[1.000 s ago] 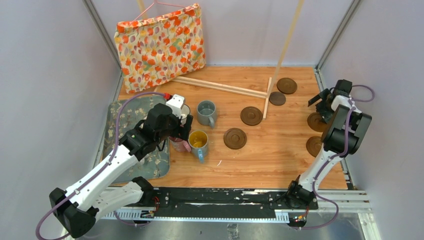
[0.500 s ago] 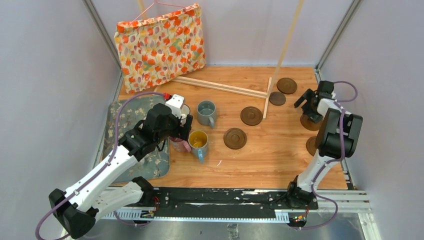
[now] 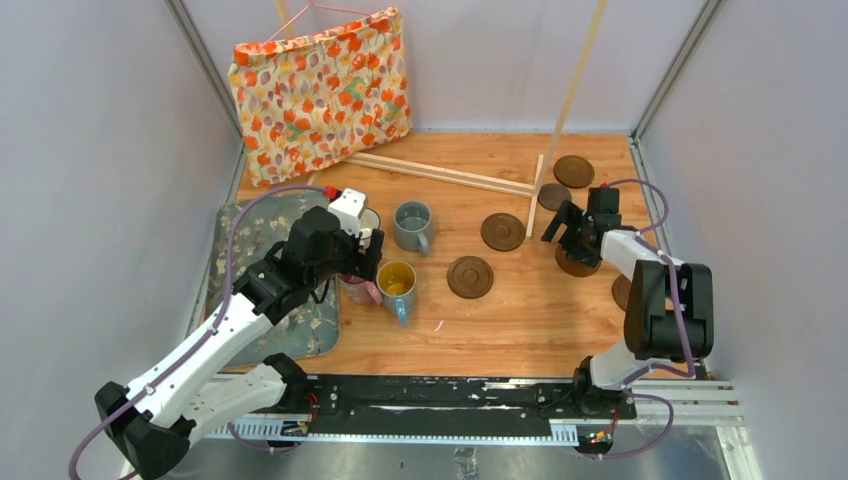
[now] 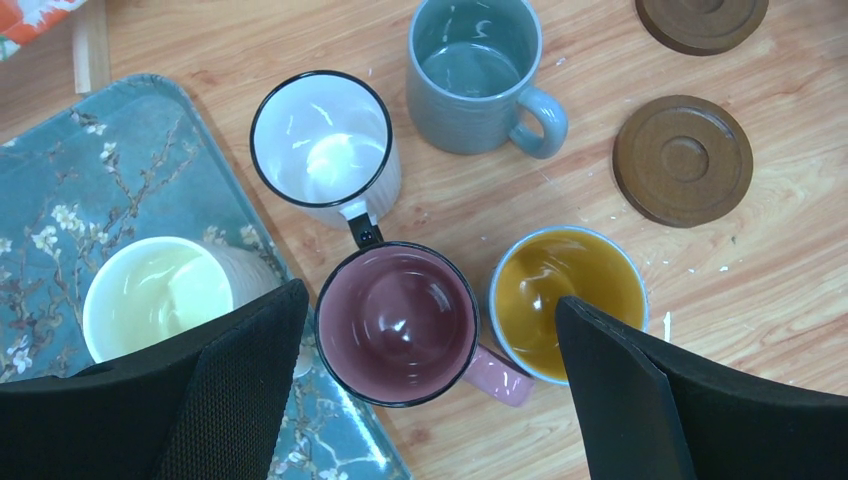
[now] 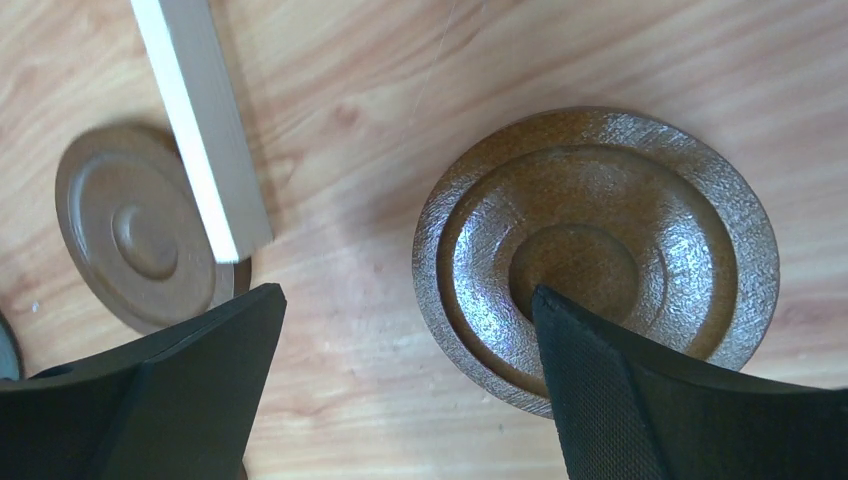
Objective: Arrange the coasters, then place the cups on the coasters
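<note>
The left gripper (image 4: 430, 335) gapes directly above the pink ceramic mug (image 4: 397, 325). The right gripper (image 5: 405, 300), open and empty, slides a round dark-brown grooved coaster (image 5: 600, 250) across the table. No mug stands on any coaster yet.

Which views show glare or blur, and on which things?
Left wrist view: sharp, with bright glints inside the white mug and the pink mug. Right wrist view: the near coaster is crisp and glinting, the far coaster softer. Top external view: even light, no strong glare.
</note>
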`<state>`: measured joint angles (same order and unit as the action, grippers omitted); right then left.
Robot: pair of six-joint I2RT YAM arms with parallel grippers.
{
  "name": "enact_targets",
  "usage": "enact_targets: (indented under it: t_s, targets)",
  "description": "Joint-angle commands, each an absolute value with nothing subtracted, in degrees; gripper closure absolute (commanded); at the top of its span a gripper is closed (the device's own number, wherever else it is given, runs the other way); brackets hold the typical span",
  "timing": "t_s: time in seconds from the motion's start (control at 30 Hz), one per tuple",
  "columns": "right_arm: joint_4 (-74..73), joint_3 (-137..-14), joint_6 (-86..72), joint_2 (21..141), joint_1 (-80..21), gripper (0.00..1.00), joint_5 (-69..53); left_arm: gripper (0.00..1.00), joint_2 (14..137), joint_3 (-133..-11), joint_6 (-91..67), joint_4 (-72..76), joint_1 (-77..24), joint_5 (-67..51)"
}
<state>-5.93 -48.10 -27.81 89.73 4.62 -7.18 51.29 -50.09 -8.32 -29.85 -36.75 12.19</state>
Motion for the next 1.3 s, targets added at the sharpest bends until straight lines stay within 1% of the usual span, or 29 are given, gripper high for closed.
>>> enact_targets:
  t_s: [0.0,0.17,0.4,0.5,0.73,0.97,1.27]
  targets:
    - [-18.18,-42.81,-30.35,89.54,0.62,0.01,-9.89,0.00,50.24,-50.93,-7.87,-29.84,-36.22,12.05]
    - [-18.19,-41.61,-32.39,87.47,-5.36,0.02,-9.80,0.00,50.25,-50.74,-8.00,-29.90,-36.21,11.93]
    - [-18.35,-41.21,-38.20,85.26,-18.52,0.02,-5.72,0.00,50.23,-50.80,-7.80,-30.01,-36.21,12.13]
    - [-19.00,-41.80,-39.13,85.56,-22.09,0.02,-3.11,0.00,50.09,-50.71,-7.82,-30.14,-36.15,12.30]
    - [-19.49,-39.42,-40.17,83.87,-23.68,0.02,-2.70,0.00,49.47,-50.45,-7.91,-30.25,-36.12,12.39]
    - [-21.73,-38.42,-40.45,80.04,-23.99,0.01,2.12,0.00,49.17,-50.49,-7.98,-30.23,-36.12,12.17]
    - [-21.54,-41.61,-39.18,83.84,-22.44,0.01,3.33,0.00,48.62,-50.27,-8.00,-30.27,-36.12,12.22]
